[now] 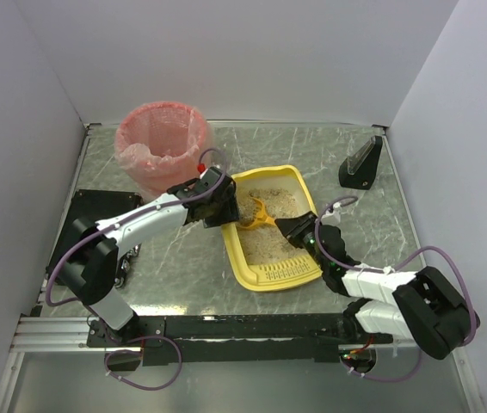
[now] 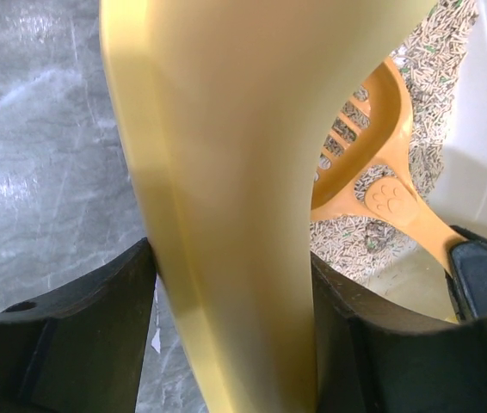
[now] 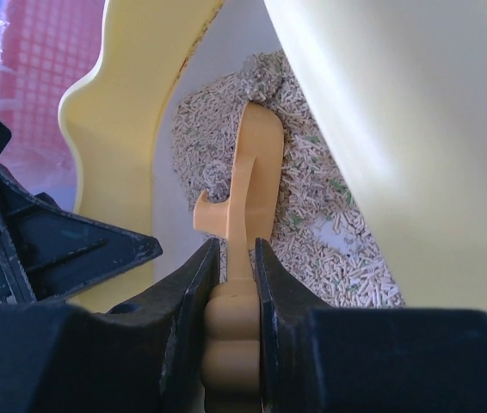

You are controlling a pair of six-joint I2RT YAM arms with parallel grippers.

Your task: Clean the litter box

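The shallow yellow plastic litter box (image 1: 280,275) is sitting mid-counter at a slight angle, its slotted lip pointing toward the arm bases and beige granular litter covering most of its floor. Inside, the small orange slotted scoop (image 1: 255,215) is resting with its head in the litter, and your right tool (image 3: 237,267) is clamping shut on its handle. Your left tool (image 2: 231,301) is gripping the box's left rim, so you are bracing the tray. I am judging the job as early: no load is showing on the scoop, and carrying waste to the pink-lined round basket (image 1: 132,155) is yet to come. That basket is standing near the box's far-left corner, beyond the left arm, so your lift is needing to clear both rim and arm. The grey marbled counter (image 1: 175,267) is offering open room at the near left; a black wedge-shaped stand (image 1: 361,163) is sitting well apart at the far right.
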